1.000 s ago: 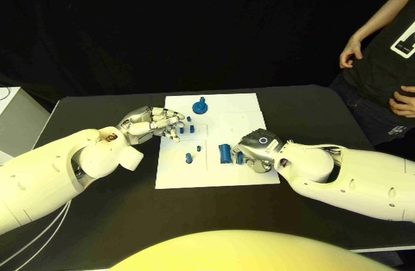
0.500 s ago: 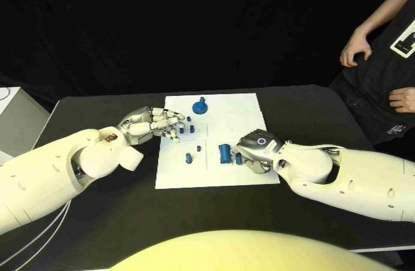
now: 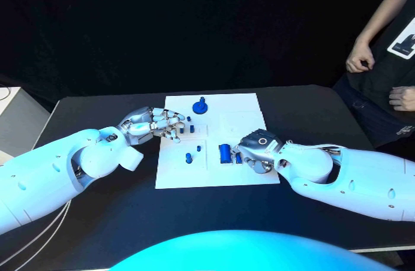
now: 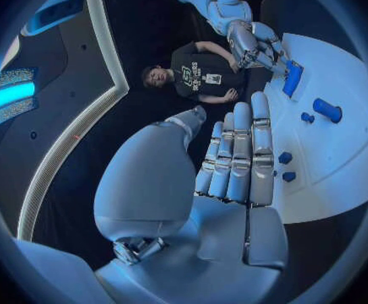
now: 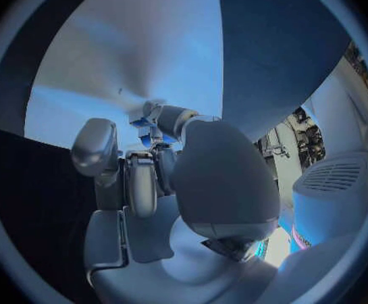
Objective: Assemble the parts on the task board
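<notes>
Parts (image 3: 226,153) touch right hand (image 3: 256,150) fingers (image 3: 244,158) on task board (image 3: 216,169).

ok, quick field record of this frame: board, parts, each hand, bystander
task board: white plate mid-table on the black table
parts: blue; round piece with a post at the far edge, small pegs mid-board, taller piece by the right hand
left hand: over the board's left edge, fingers together and extended, holds nothing in the wrist view
right hand: at the board's near right, fingers curled at a blue part; grip unclear
person: beyond the table's far right corner, touching nothing
</notes>
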You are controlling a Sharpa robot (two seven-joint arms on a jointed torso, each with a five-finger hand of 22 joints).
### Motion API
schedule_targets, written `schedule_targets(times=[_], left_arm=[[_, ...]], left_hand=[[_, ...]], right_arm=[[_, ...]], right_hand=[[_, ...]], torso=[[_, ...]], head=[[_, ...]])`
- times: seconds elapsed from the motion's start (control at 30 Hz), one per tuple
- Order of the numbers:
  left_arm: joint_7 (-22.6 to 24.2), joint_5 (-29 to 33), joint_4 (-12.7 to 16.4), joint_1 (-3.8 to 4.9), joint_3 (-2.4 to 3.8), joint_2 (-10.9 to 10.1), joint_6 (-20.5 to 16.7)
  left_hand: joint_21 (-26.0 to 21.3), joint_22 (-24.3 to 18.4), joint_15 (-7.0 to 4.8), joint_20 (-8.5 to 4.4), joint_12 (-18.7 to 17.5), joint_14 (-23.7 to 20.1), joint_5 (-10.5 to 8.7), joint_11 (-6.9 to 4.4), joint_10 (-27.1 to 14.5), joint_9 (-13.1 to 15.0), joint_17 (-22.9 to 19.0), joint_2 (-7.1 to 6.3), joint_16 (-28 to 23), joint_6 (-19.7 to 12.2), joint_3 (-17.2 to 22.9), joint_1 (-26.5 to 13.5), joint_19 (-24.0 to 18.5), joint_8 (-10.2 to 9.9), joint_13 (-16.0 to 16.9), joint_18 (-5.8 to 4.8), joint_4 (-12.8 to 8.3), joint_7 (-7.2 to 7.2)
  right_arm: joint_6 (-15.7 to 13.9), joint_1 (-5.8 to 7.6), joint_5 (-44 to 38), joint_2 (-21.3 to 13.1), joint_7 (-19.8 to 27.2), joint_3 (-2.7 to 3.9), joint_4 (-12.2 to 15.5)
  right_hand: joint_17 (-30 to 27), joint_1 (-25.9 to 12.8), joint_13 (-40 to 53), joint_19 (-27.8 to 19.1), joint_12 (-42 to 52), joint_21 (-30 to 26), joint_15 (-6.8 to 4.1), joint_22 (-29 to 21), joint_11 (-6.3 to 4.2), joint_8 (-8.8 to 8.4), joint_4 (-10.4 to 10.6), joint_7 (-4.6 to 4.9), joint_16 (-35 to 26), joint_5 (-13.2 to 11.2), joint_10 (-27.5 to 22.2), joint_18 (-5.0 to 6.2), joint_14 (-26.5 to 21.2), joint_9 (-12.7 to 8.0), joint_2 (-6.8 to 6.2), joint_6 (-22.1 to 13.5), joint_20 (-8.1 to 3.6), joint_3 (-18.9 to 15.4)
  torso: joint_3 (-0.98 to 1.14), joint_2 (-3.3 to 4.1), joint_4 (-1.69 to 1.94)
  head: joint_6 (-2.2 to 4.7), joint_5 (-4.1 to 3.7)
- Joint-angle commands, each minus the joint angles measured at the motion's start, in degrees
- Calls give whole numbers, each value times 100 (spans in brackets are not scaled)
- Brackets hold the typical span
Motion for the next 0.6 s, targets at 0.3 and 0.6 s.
schedule_targets(times=[0.3, 0.6], left_arm=[[6, -10, 7, -4, 2, 4, 121], [-1, -16, 3, -5, 2, 8, 136]], left_hand=[[28, 5, 10, 10, 38, -45, 1, 6, -51, 5, 5, 42, 23, -22, -3, -12, -46, -22, 5, -12, 31, -2], [28, 5, 10, 10, 38, -45, 1, 6, -51, 5, 5, 42, 23, -22, -3, -12, -46, -22, 5, -12, 31, -2]], right_arm=[[-67, -3, -110, -24, -116, -3, 40], [-1062, -2, 80, -161, -88, -2, 176]], right_hand=[[1086, -15, 461, 37, -74, -121, -33, 743, -2, -112, -85, 11, -68, -10, -84, 50, 449, -78, -113, -204, -42, -20], [1032, -23, 426, 18, -95, -208, -17, 724, 18, -130, -113, 54, -121, -99, -95, 60, 428, -108, -110, -250, -39, 22]], torso=[[-1, 0, 3], [1, 0, 1]], head=[[0, -4], [0, -17]])
